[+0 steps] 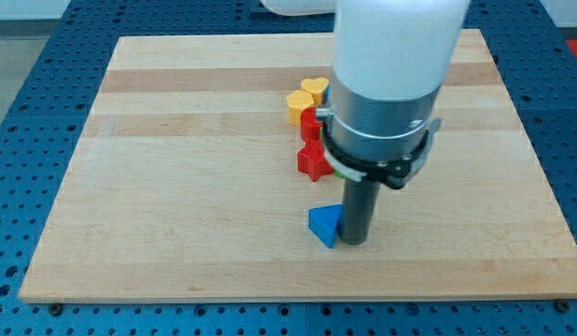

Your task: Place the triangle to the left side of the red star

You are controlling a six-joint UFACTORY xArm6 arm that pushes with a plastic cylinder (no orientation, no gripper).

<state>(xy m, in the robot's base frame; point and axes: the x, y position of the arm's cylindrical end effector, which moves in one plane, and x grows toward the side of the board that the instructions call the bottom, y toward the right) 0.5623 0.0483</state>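
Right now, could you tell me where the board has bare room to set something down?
The board is bare left of the red star and blue triangle, and right of my tip. It is crowded near the top, around the yellow heart and orange block.

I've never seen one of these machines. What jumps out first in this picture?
The big white and grey arm fills the view's top middle, coming down to a dark rod whose end, my tip, sits on the wooden board. Right against my tip, on its left in the view, is a blue triangle. Above that sits a small cluster: a red star, another red block, an orange block and a yellow heart.
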